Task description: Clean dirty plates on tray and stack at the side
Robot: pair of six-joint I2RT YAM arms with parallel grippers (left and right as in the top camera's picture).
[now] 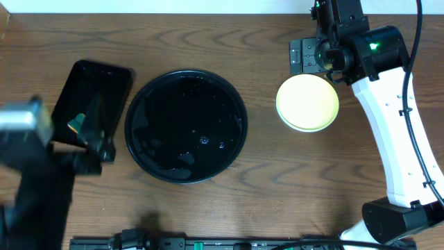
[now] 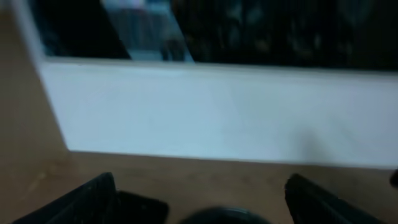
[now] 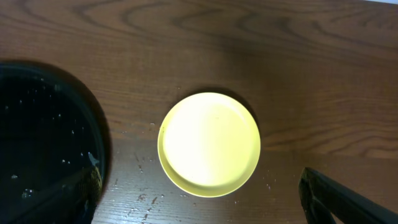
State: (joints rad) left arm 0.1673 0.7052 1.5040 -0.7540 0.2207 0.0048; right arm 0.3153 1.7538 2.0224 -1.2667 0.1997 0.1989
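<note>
**Overhead layout with both wrist views.** The tray (image 1: 173, 104) is lying at the centre of the counter (image 1: 243, 201). It is carrying no plate, only scattered droplets glistening on its glossy black floor.

The plates (image 1: 307, 103) are sitting at the tray's 3 o'clock, just beside its rim but not touching it, directly on the wood. The pale yellow one is facing up with a clean surface. A greenish edge is peeking out along its 6 o'clock side, suggesting the others are lying beneath, though the count cannot be confirmed. Judging from this layout, the washing and stacking appear finished: the pile is standing off the wet tray, at the side, as the task asks.

The right fingers (image 3: 348, 199) are hanging spread wide above the pile, at its 12 o'clock in the overhead view, and are gripping nothing. Spread like this, they are leaving the pile free.

The left fingers (image 2: 87, 199) are likewise standing wide apart, holding nothing, and are pointing toward a pale wall. That arm is appearing blurred at the tray's 9 o'clock, beside a rectangular black tray (image 1: 104, 83) where a small green object (image 1: 78, 123), too small to identify, is lying. In the right wrist view, droplets are speckling the wood between tray and pile.
</note>
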